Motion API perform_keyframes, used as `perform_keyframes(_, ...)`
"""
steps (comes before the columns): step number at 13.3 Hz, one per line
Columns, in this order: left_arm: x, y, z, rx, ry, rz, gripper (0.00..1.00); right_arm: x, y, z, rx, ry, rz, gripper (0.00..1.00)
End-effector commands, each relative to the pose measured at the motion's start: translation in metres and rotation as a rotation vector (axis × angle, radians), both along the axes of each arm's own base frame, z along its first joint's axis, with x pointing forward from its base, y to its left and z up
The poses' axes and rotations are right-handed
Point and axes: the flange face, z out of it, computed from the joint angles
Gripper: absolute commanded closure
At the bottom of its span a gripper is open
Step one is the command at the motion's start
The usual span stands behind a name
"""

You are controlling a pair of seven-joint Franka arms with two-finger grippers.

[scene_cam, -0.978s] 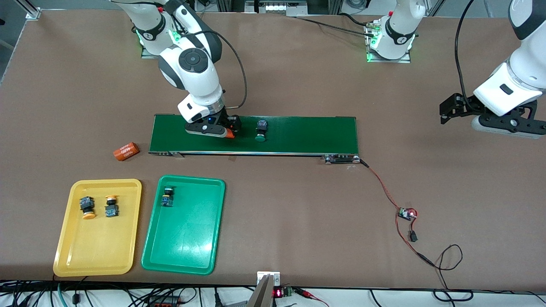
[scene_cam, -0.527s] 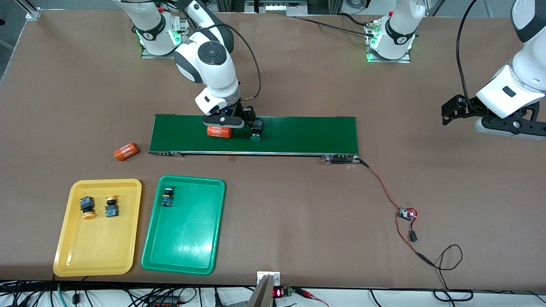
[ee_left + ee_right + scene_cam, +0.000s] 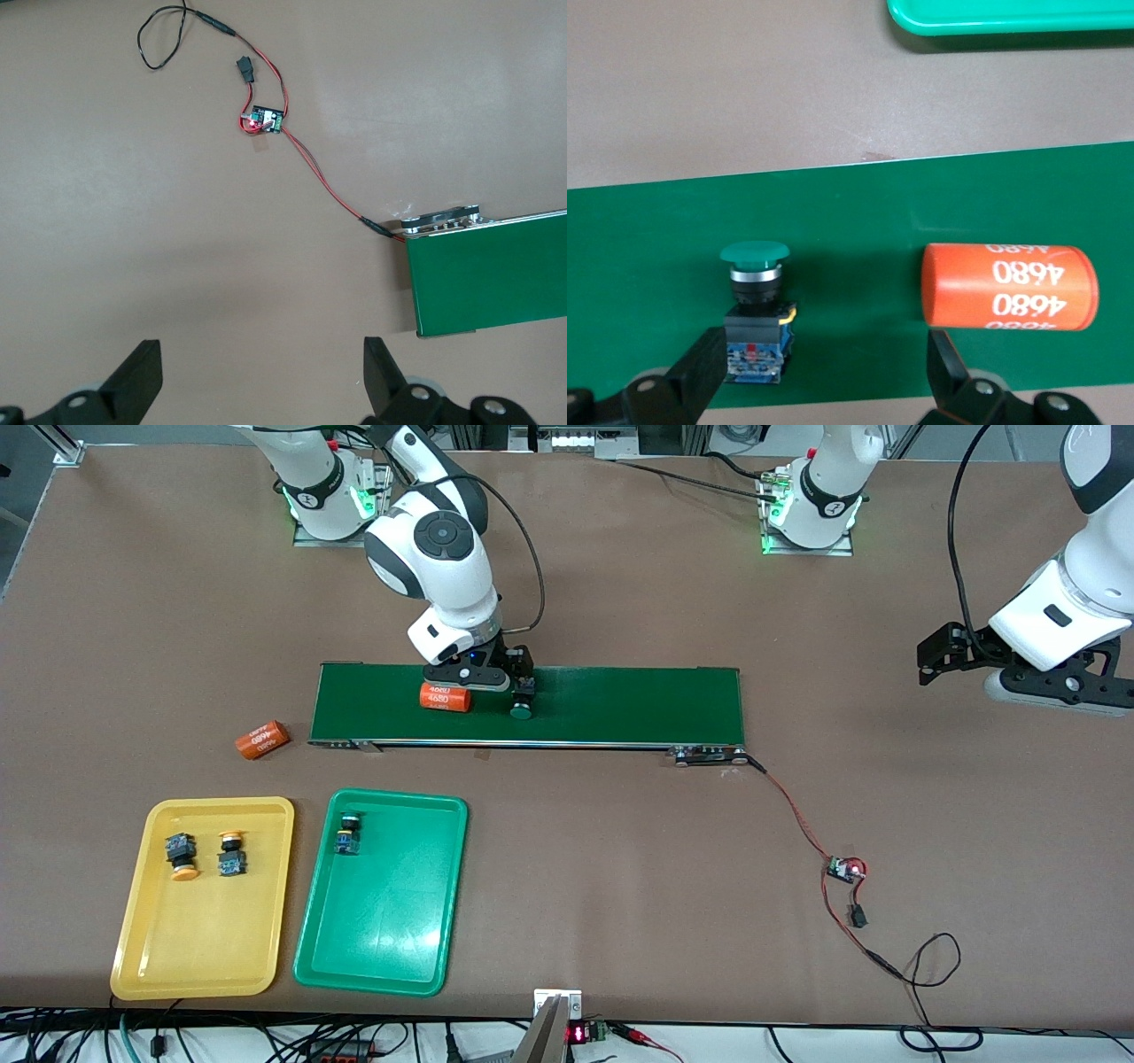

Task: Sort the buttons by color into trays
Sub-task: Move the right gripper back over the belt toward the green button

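A green button (image 3: 521,707) (image 3: 755,301) lies on its side on the dark-green conveyor belt (image 3: 620,704). My right gripper (image 3: 485,689) (image 3: 824,376) hangs low over the belt, open, with the button's body just inside one finger (image 3: 700,372). Two yellow buttons (image 3: 183,856) (image 3: 231,852) lie in the yellow tray (image 3: 204,957). Another green button (image 3: 348,834) sits in the green tray (image 3: 381,939) (image 3: 1010,22). My left gripper (image 3: 930,657) (image 3: 257,381) waits open and empty above bare table past the belt's end.
An orange cylinder printed "4680" (image 3: 445,697) (image 3: 1010,288) lies on the belt beside my right gripper's other finger. A second cylinder (image 3: 262,739) rests on the table off the belt's end. A red-black wire with a small circuit board (image 3: 846,868) (image 3: 266,119) trails from the belt.
My right gripper moved along the belt from over the orange cylinder to beside the green button. The button and cylinder have drifted toward the right arm's end. The left arm barely moved.
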Motion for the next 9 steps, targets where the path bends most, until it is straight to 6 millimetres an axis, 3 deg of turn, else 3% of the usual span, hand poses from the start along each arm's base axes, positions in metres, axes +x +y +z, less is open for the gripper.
perform_keyframes(1, 0.003, 0.001, 0.004, 0.015, -0.001, 0.007, 0.0, 0.001, 0.014, -0.005, 0.007, 0.016, -0.007, 0.0)
perform_keyframes(9, 0.003, 0.001, 0.004, 0.015, -0.001, 0.007, 0.0, 0.006, 0.007, -0.036, -0.027, 0.037, 0.011, 0.0)
